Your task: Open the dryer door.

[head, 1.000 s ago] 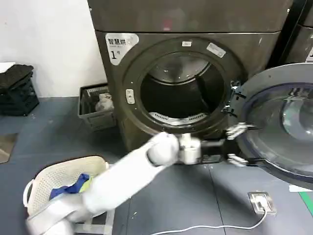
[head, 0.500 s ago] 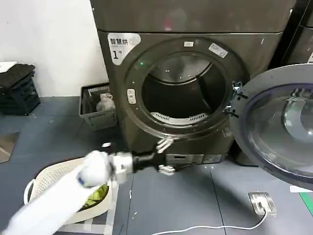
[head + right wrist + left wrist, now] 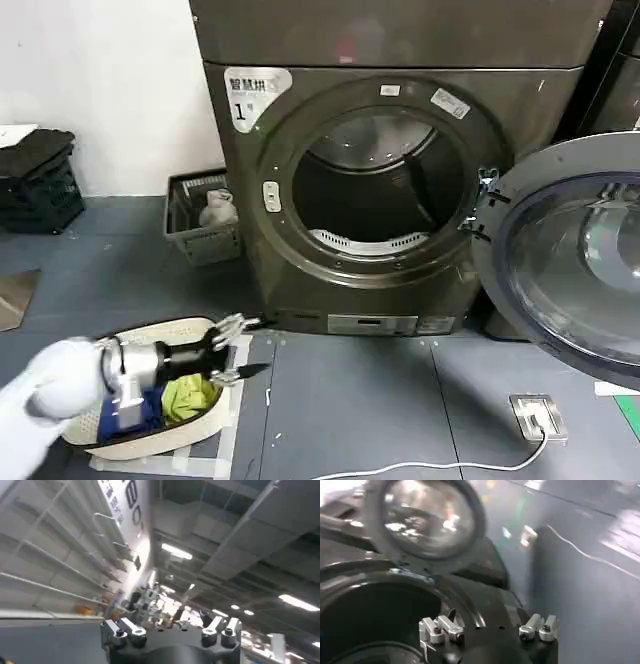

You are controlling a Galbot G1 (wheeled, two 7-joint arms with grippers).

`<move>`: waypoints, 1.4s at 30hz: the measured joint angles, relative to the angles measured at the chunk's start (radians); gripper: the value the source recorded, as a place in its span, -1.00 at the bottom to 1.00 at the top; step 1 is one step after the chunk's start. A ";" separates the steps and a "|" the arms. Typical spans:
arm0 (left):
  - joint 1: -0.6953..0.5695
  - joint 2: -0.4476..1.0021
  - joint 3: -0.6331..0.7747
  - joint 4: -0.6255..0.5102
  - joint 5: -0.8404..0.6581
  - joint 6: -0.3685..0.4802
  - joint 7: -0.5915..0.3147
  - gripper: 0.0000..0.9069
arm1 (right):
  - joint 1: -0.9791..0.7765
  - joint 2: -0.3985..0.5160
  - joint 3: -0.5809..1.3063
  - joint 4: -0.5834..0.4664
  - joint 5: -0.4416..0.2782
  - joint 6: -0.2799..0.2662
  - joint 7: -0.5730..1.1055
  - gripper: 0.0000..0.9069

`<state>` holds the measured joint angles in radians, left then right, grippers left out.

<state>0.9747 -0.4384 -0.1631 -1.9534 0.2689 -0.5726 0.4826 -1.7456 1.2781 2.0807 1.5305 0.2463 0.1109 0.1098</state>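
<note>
— Hanging wide open, the door point(image 3: 575, 265) stands on its hinge at the right side of the dryer point(image 3: 385, 175), drum mouth bare.

— And your grippers?

— My left gripper point(image 3: 229, 349) is low at the left, over the laundry basket point(image 3: 85, 448), fingers spread, holding nothing. My right gripper point(image 3: 170, 632) points up at a ceiling, jaws apart, empty.

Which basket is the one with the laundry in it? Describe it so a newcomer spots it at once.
Start at the dryer, the big dark machine with its round door swung open to the right. On the floor in front of it, to the left, sits the cream laundry basket, under the left tool. It holds blue and green cloth, unlike the small dark crate against the wall.
</note>
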 joint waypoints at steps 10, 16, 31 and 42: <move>0.054 0.168 -0.134 0.052 0.212 -0.173 -0.064 1.00 | 0.012 -0.012 -0.034 -0.026 0.003 0.013 -0.025 1.00; 0.048 0.241 -0.152 0.124 0.382 -0.252 -0.132 1.00 | 0.025 -0.020 -0.050 -0.039 0.004 0.019 -0.035 1.00; 0.034 0.247 -0.154 0.201 1.010 -0.253 -0.368 1.00 | 0.038 0.000 -0.087 -0.015 0.102 0.037 -0.066 1.00; 0.032 0.211 -0.143 0.231 1.174 -0.252 -0.390 1.00 | 0.040 0.009 -0.097 -0.003 0.104 0.050 -0.075 1.00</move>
<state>1.0067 -0.2273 -0.3061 -1.7229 1.4427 -0.8249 0.0926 -1.7057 1.2867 1.9837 1.5279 0.3503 0.1612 0.0352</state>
